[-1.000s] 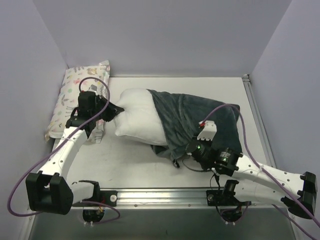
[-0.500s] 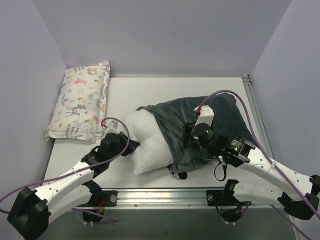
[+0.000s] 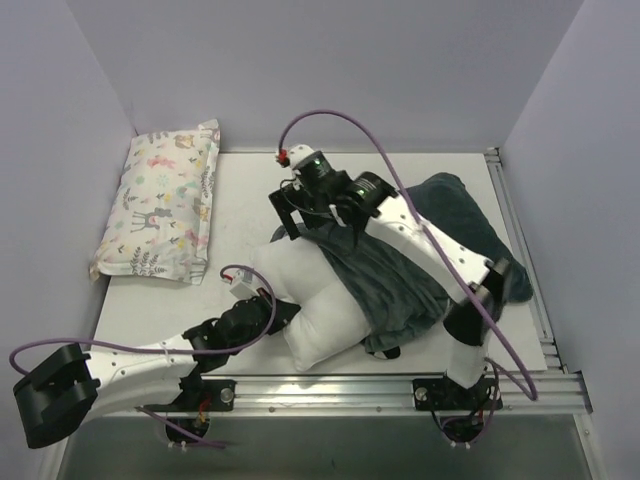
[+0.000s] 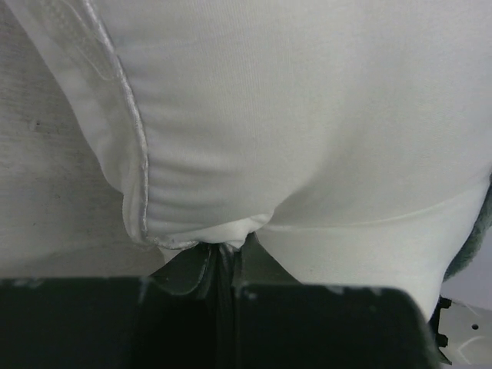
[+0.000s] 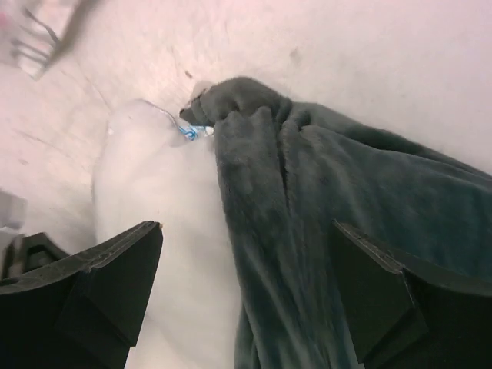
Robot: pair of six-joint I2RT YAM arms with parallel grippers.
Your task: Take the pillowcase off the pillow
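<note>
Left gripper (image 4: 225, 257): clenched on a small fold of the pillow (image 3: 318, 300) at the middle of its seamed left end; arm lies low along the near edge of the tabletop (image 3: 240, 190).
Right gripper (image 5: 247, 227): jaws spread wide, grasping nothing; poised over the bunched hem of the pillowcase (image 3: 400, 270), toward the far edge.
Pillowcase position: covers the right part of the pillow; loose tail runs toward the right edge; the white end is bare on the left.
Task state (judged): partly stripped; a good share of the pillow is not yet out.
Risk, double pinch: hem lies touching the white fabric; jaws closing there may catch both layers; the pillow would then travel with the case.
Risk, anchor slip: the left hold is a thin fold only; a hard pull from the right arm may tear it free.
Risk, overhang: the pillow lies close to the near edge; further drag that way may tip it off.
Animal-print pillow (image 3: 160, 205): far left corner; well apart; no interference expected.
</note>
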